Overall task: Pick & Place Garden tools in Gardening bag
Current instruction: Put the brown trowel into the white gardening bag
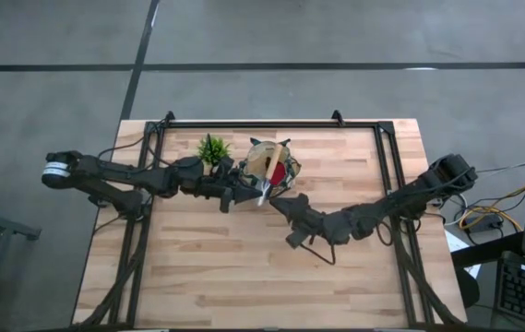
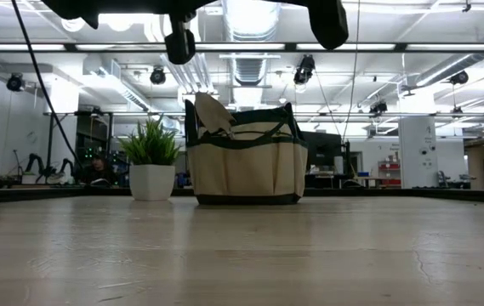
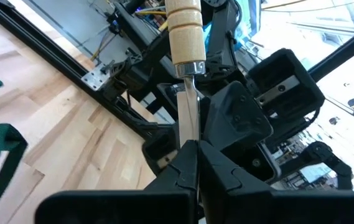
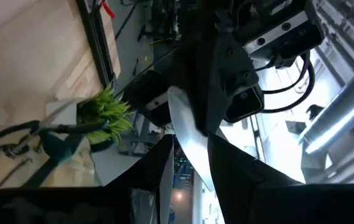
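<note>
The tan gardening bag [image 1: 285, 159] stands upright on its base at the table's far middle; it also shows in the low view [image 2: 246, 166]. A pale scoop blade [image 2: 212, 115] and a red item [image 1: 280, 175] stick out of the bag's top. My left gripper [image 1: 246, 194] is shut on a wooden-handled trowel [image 1: 267, 177] held high beside the bag, with the handle [image 3: 183, 28] over the bag. My right gripper [image 1: 279, 203] faces it at the bag's near side, its fingers apart on either side of the trowel's silver blade [image 4: 189, 146]. I cannot tell whether they touch the blade. My left gripper pinches the trowel's flat metal neck [image 3: 188, 124] between its two fingertips, below the handle's metal collar. The fingers come level from the table's left. The trowel is lifted clear of the table, and its wooden handle reaches past the fingertips toward the bag.
A small green plant in a white pot [image 1: 211, 148] stands just left of the bag, close to my left arm; it also shows in the low view [image 2: 152, 157]. A black frame rail [image 1: 262, 124] runs along the table's far edge. Bare wood [image 1: 244, 267] fills the near half.
</note>
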Available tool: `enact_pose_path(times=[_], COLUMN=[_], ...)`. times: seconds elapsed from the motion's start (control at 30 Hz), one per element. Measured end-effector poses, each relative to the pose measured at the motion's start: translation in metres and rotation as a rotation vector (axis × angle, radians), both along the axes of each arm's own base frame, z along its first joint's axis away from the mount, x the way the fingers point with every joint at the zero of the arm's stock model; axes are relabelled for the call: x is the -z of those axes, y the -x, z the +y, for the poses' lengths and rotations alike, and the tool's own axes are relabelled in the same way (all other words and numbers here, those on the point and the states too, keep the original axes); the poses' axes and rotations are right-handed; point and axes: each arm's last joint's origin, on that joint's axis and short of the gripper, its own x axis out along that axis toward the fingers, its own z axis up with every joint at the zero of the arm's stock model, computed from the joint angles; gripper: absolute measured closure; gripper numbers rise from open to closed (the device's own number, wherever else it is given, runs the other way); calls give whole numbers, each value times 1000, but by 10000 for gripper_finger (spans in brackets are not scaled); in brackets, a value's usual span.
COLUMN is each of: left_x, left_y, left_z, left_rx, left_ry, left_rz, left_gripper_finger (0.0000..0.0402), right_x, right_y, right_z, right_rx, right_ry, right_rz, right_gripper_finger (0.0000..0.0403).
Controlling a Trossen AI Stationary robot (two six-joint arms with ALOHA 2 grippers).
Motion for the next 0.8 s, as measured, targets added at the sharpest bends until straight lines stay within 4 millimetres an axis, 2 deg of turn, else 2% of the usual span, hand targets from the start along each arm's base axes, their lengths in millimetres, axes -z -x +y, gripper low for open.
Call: enact_pose_path(times=[0.27, 0.43, 0.8], left_x=[0, -1, -1], left_y=[0, 0, 0], left_z=[-1, -2, -3], left_rx=[31, 76, 99], left_ry=[50, 85, 90], left_rz=[8, -2, 4], left_gripper_finger=[398, 396, 396], right_x=[0, 0, -1], right_y=[-2, -2, -4], right_z=[-3, -2, -5], right_rx=[-26, -59, -84], right_ry=[143, 253, 247], right_rz=[71, 125, 109], right_gripper_finger=[311, 326, 360])
